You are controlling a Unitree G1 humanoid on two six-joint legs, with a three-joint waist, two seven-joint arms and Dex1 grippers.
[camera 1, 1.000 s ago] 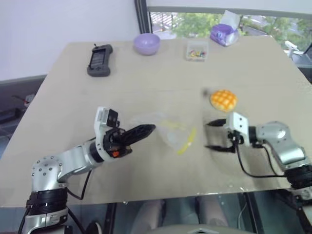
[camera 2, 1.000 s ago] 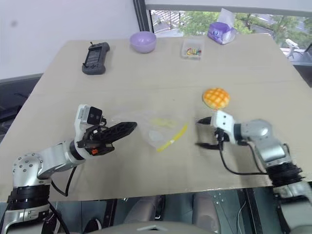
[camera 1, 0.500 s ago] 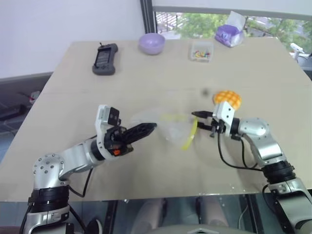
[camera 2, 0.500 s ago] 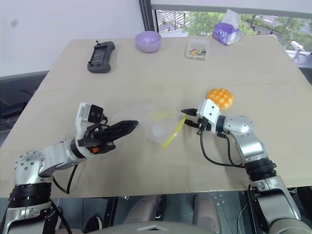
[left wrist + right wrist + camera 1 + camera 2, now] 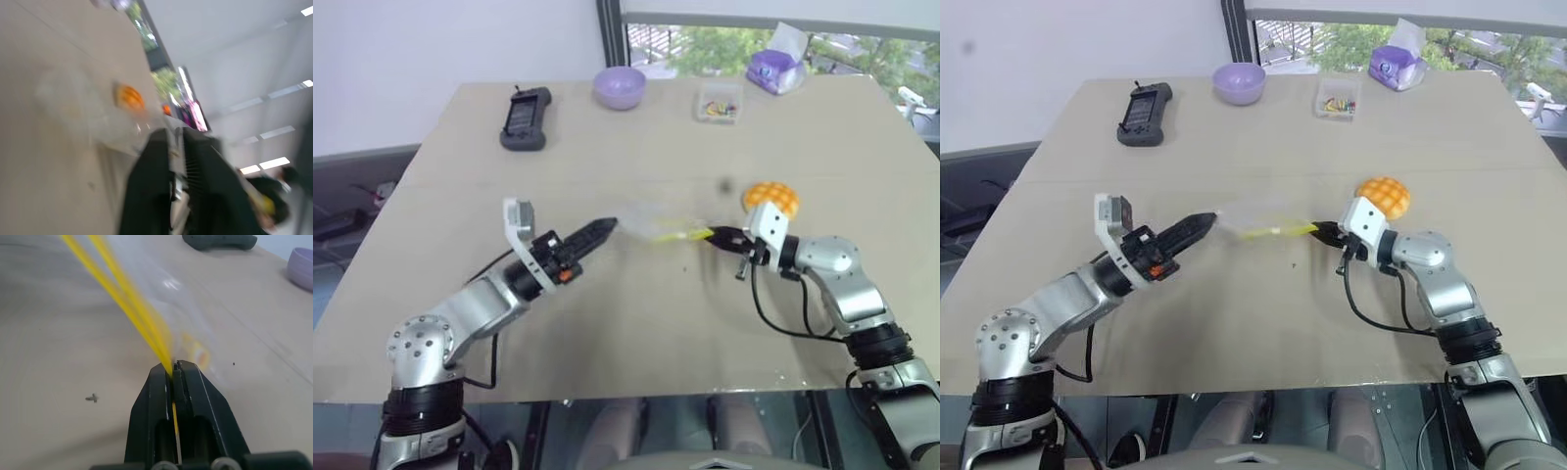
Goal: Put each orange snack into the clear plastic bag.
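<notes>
Head views: the clear plastic bag (image 5: 651, 230) hangs stretched above the counter (image 5: 607, 323) between both claws; the right claw (image 5: 717, 236) is clamped on its yellow seal strip (image 5: 680, 235); the left claw (image 5: 604, 228) meets the bag's other end, fingers narrow, grip unclear; the orange snack (image 5: 771, 197) sits on the counter just behind the right wrist.

Left wrist view: blurred; a slim gap shows between the fingers (image 5: 151, 171).

Right wrist view: fingers (image 5: 159, 391) pinch the strip.
</notes>
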